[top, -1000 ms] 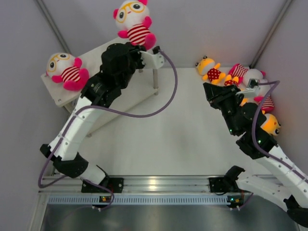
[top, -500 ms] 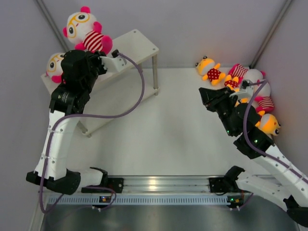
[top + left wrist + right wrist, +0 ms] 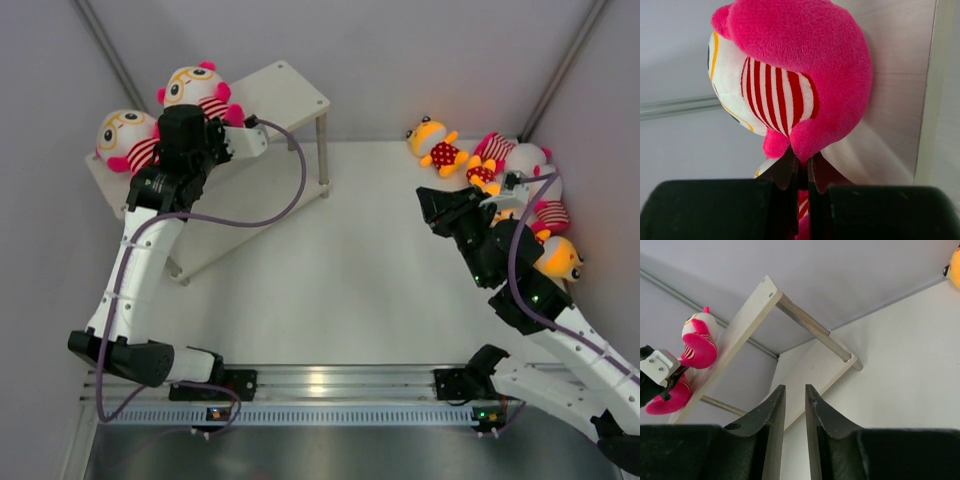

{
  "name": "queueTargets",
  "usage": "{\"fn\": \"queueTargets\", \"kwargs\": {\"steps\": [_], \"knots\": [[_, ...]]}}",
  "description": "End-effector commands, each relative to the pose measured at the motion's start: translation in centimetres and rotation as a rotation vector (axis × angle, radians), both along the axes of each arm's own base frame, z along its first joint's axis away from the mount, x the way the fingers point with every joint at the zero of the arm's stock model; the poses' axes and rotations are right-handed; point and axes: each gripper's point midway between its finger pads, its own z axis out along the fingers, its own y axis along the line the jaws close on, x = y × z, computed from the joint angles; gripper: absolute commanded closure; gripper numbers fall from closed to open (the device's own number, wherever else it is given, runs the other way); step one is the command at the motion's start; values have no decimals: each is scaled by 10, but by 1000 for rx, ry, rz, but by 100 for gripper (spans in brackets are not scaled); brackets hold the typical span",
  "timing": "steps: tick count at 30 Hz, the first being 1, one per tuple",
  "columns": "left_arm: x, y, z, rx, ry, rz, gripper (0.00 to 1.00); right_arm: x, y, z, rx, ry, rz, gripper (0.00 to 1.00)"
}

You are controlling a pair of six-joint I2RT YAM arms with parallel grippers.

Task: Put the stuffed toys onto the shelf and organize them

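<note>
We are in the placing step. Our left gripper is pinched tight on a pink limb of the striped plush doll, holding it over the back left part of the shelf, on the top board. From above, this doll sits just beside the seated doll, a twin in yellow glasses that already rests at the left end of that board. We cannot tell whether the held doll's weight is on the board yet or whether it hangs a little above it; the wrist view shows it close against the pale surface.

Our right gripper has its jaws a narrow slit apart with nothing between them. It hangs over the table near the heap of toys at the far right corner and faces across toward the shelf. A small yellow doll in a red dotted shirt lies at the near edge of that heap, apart from the fingers.

In our judgement, the next move calls for settling the held doll upright next to its twin without nudging it, then letting the left jaws part and backing away cleanly. A soft limb may cling to the fingers and tip the doll. The right arm should then reach for the heap.
</note>
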Motion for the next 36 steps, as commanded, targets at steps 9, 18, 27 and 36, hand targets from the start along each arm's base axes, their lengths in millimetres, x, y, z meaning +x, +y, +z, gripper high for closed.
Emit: {"fn": "queueTargets", "kwargs": {"steps": [9, 18, 27, 36], "knots": [[-28, 37, 7, 59, -25, 157, 100, -4, 0, 4, 4, -20, 4, 77], [-40, 45, 14, 83, -27, 169, 100, -7, -5, 6, 10, -26, -6, 77], [-51, 52, 20, 109, -13, 161, 100, -7, -4, 6, 11, -25, -1, 77], [-54, 61, 19, 115, 1, 177, 100, -9, -6, 4, 11, -22, -5, 77]]}}
